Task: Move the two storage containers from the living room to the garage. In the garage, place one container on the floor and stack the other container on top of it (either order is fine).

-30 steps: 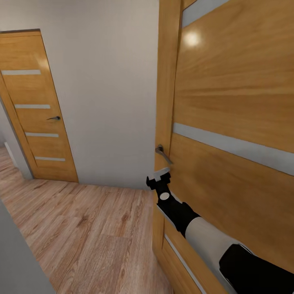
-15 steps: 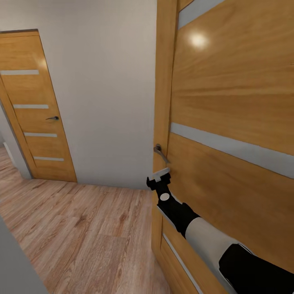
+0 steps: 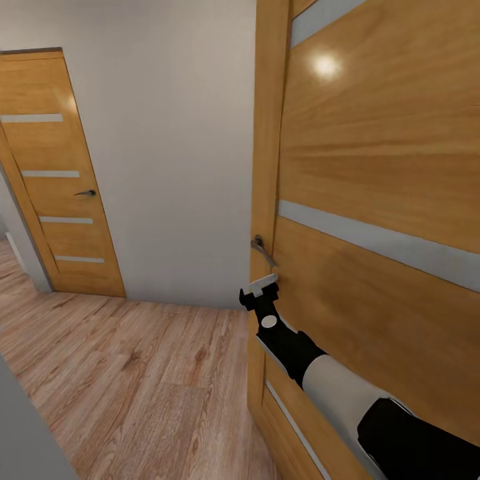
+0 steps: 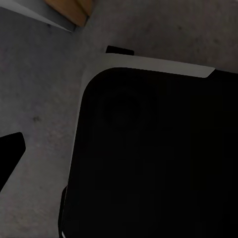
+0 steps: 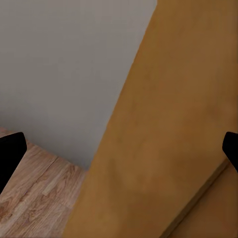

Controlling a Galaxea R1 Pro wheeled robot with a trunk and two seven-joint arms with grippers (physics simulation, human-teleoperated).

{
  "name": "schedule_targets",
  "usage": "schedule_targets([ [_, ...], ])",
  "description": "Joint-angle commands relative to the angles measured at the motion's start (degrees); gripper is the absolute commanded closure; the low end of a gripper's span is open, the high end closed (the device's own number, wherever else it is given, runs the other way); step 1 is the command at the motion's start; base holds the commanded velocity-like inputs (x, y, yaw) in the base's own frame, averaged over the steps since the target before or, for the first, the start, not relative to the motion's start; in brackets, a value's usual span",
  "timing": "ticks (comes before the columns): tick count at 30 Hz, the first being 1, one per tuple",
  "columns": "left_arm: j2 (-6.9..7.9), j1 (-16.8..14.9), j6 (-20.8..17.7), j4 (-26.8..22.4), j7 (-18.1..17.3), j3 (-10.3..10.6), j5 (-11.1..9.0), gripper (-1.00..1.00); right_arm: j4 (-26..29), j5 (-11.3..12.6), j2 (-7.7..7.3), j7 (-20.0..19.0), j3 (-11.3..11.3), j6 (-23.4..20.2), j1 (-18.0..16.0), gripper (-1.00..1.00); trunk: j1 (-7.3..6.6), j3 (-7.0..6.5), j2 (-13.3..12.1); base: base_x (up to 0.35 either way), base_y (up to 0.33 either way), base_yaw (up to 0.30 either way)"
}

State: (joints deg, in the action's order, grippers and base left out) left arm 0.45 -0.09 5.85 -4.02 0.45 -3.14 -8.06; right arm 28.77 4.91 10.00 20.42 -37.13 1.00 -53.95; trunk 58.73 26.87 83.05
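At right of the hallway, close up: wooden door (image 3: pixel 373 173) with grey glazed strips, standing ajar, its free edge toward the left. Lever handle (image 3: pixel 262 250) on that edge, metal, angled downward.

Right gripper (image 3: pixel 264 285) just below the handle, at or against the door's edge; contact cannot be confirmed. Fingers (image 5: pixel 10 151) spread wide in the right wrist view, nothing between them, door edge and grey wall ahead.

Far left: second wooden door (image 3: pixel 57 180), closed, own small handle (image 3: pixel 87 193). Between the two doors: plain grey wall (image 3: pixel 173 153). Below: light wood plank floor (image 3: pixel 147 380).

Left gripper: one dark fingertip (image 4: pixel 9 153) visible in the left wrist view, above a dark body panel (image 4: pixel 153 158) of the robot and grey ground; spread of the fingers cannot be told.

Storage containers: not seen from this position; location cannot be told.

Step in hand, by judgement: transit between rooms, getting the near door open; no container carried in the right gripper.

Next move, by judgement: engage the handle or door edge, swing the door wider, clear enough gap for the base, keep the arm from snagging under the lever.
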Motion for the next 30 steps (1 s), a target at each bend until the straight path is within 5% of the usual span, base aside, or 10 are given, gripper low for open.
schedule_targets([
  [1,-0.01,0.0,0.1,0.0,0.0,-0.3,-0.2,-1.00,-0.1,0.5,0.00,0.7,-0.1,0.1,-0.1,-1.00,0.00,0.06,0.0,0.000,0.000,0.000],
  [30,-0.05,0.0,0.1,0.0,0.0,-0.3,-0.2,-1.00,-0.7,0.6,0.00,0.7,-0.1,0.1,-0.1,-1.00,0.00,0.06,0.0,0.000,-0.023,0.000],
])
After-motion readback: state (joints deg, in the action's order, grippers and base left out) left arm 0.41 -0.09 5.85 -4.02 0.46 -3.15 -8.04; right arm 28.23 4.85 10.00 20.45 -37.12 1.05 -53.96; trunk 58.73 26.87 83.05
